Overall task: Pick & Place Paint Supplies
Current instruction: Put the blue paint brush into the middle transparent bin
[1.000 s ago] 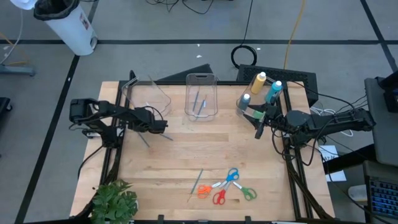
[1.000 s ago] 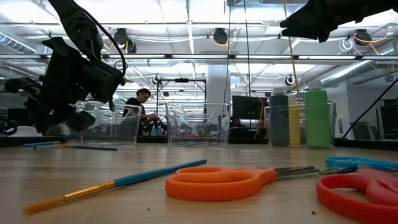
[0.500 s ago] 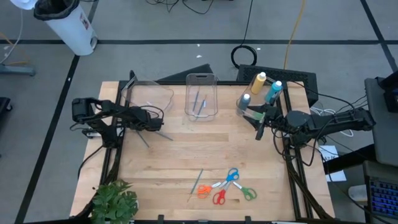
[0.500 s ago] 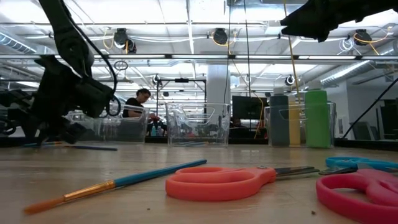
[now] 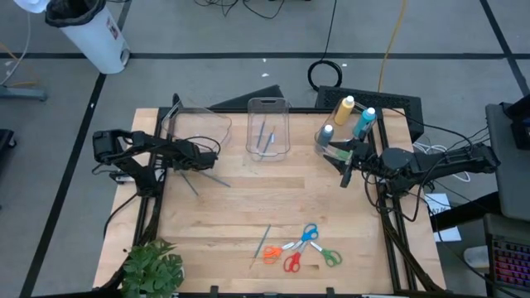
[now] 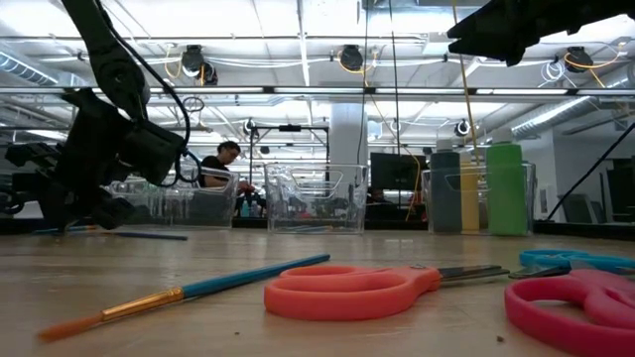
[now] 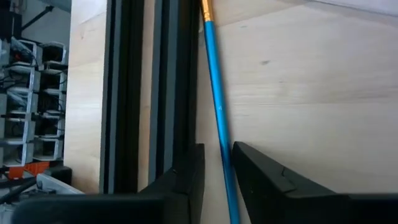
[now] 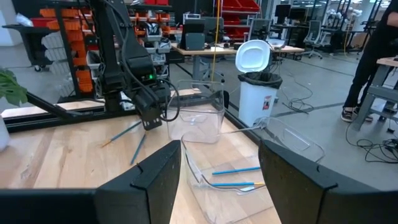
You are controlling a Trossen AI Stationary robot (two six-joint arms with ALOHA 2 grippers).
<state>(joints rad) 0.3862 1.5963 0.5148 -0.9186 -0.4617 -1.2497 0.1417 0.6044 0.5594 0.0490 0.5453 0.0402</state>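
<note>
Taking the middle clear bin (image 5: 267, 136) at the table's far edge as the landmark: nearest the front edge, well short of that bin, lie the scissors (image 5: 300, 247) in a loose cluster, orange, red, blue and green handled, with one blue-handled brush (image 6: 184, 293) just beside them on the left arm's side. Farther in, on the left-arm side of the bin, the left gripper (image 7: 216, 180) is low over the wood, its arm stretched level from the table's left edge; its fingers stand narrowly apart, straddling a blue brush (image 7: 216, 106) lying on the table, not clamped on it. On the other side of the bin, the right gripper (image 8: 219, 171) hangs raised above the table, jaws spread wide and empty. Inside the bin lie two blue-handled brushes (image 5: 265, 136). Beside it, toward the right arm, the paint bottles (image 5: 348, 116) stand together in another bin.
</note>
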